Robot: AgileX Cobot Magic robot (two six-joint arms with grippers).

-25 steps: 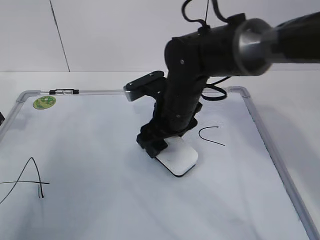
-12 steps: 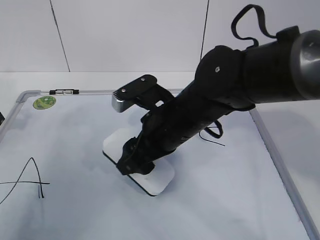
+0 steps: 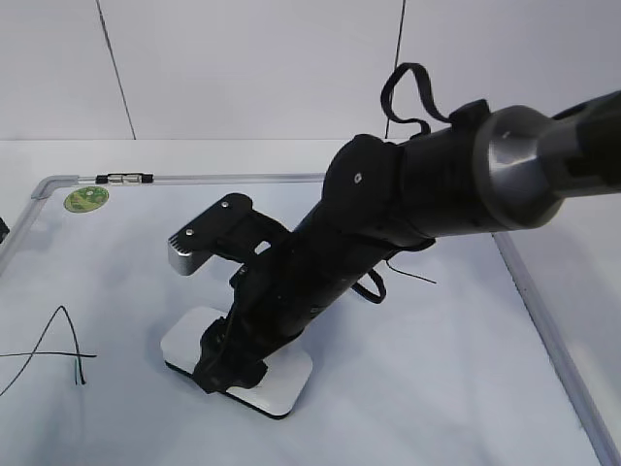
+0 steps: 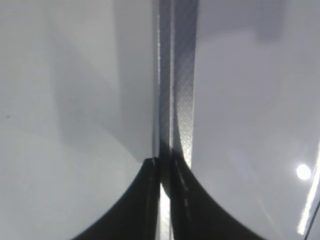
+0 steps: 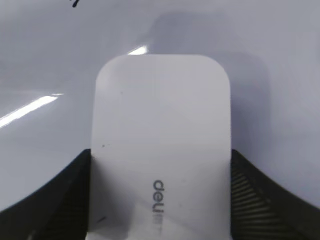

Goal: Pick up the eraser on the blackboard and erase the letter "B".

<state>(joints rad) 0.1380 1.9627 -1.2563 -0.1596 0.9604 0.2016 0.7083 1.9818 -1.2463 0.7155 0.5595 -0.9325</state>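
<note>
The right end effector [image 3: 233, 374] is set astride the eraser [image 3: 238, 361], its jaws spread to the eraser's width and pressed against the two long sides, as the right wrist view shows: a dark finger [image 5: 65, 195] is seen hard against each flank of the white block [image 5: 162, 145], with the grey lettering on top between them. The eraser is thus held, and it is pressed flat on the blackboard [image 3: 466, 388], low and left of the board's middle in the exterior view, with the dark felt edge visible along its near side. The black arm slants up from it to the right and hides much of the board's centre.

The left end effector [image 4: 161, 175] is seen only in its own wrist view, with its fingers brought together and nothing between them, above what appears to be the board's frame edge; it is judged to be taking no part.

As to progress, the pick-up is done and the wiping is judged to be under way. No letter "B" can be found on any bare part of the board. The "A" [image 3: 53, 349] is untouched near the left edge, and only a short stroke of the "C" [image 3: 412, 277] is visible past the arm. Whether remnants of the "B" lie under the arm or the eraser cannot be told, so the erasing may be finished or nearly so. What is left, at most, is to clear any hidden traces without the "A" being touched
</note>
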